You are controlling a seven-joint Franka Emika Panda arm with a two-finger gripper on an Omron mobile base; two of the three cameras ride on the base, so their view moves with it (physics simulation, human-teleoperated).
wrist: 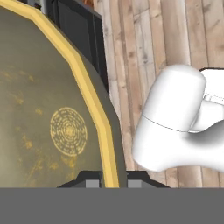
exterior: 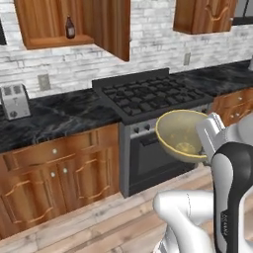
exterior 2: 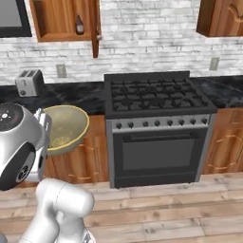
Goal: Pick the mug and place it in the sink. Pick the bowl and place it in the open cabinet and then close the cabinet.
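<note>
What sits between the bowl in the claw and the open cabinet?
Nothing visible blocks the way. The bowl hangs in the claw over the floor by the stove; the open cabinet holds only a small bottle.

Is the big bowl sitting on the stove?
No, the bowl is held up in the air by the gripper, in front of the stove.

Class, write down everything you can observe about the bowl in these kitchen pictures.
The bowl is wide and round, with a pale yellow rim and a duller olive, speckled inside marked by a ringed circle at the bottom. It looks glazed, like ceramic. It is held in the air, tipped onto its side, in front of the stove and above the wooden floor. The pincer is shut on its rim, one finger on each side.
</note>
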